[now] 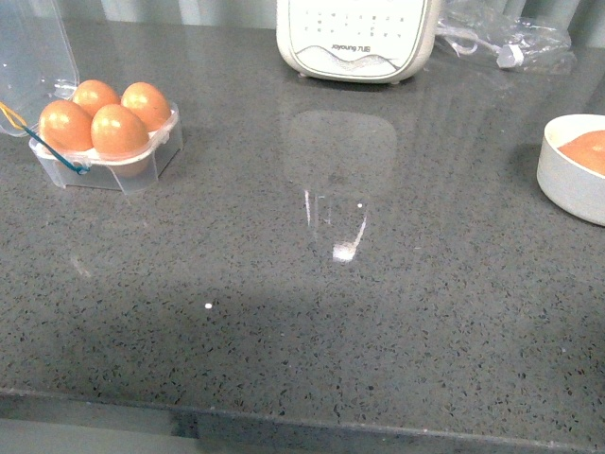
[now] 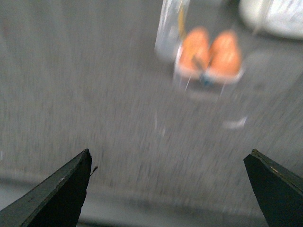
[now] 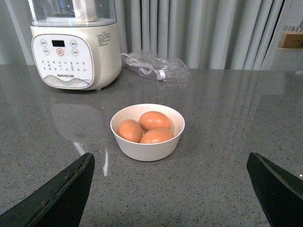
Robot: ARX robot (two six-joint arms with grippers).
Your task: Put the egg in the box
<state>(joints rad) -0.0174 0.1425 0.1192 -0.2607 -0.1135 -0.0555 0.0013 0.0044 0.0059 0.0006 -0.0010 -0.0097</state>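
Note:
The box point(image 1: 142, 172), a small clear egg carton, sits at the far left of the counter with its lid point(image 1: 33, 47) swung open. Several brown eggs point(image 1: 119, 130) fill its cells. A round white bowl point(image 1: 567, 180) at the right edge holds more eggs point(image 1: 588, 149). In the right wrist view the bowl point(image 3: 147, 149) holds three eggs point(image 3: 154, 120), and my right gripper point(image 3: 170, 155) stands open a short way in front of it, with nothing between its fingers. The left wrist view is blurred. My left gripper point(image 2: 169, 152) is open and empty, well back from the box point(image 2: 203, 90). Neither arm shows in the front view.
A white kitchen appliance point(image 1: 357, 38) stands at the back centre, with a clear plastic bag holding a cable point(image 1: 510, 38) to its right. The dark speckled counter ends at a front edge point(image 1: 284, 407). Grey curtains point(image 3: 199, 33) hang behind the counter.

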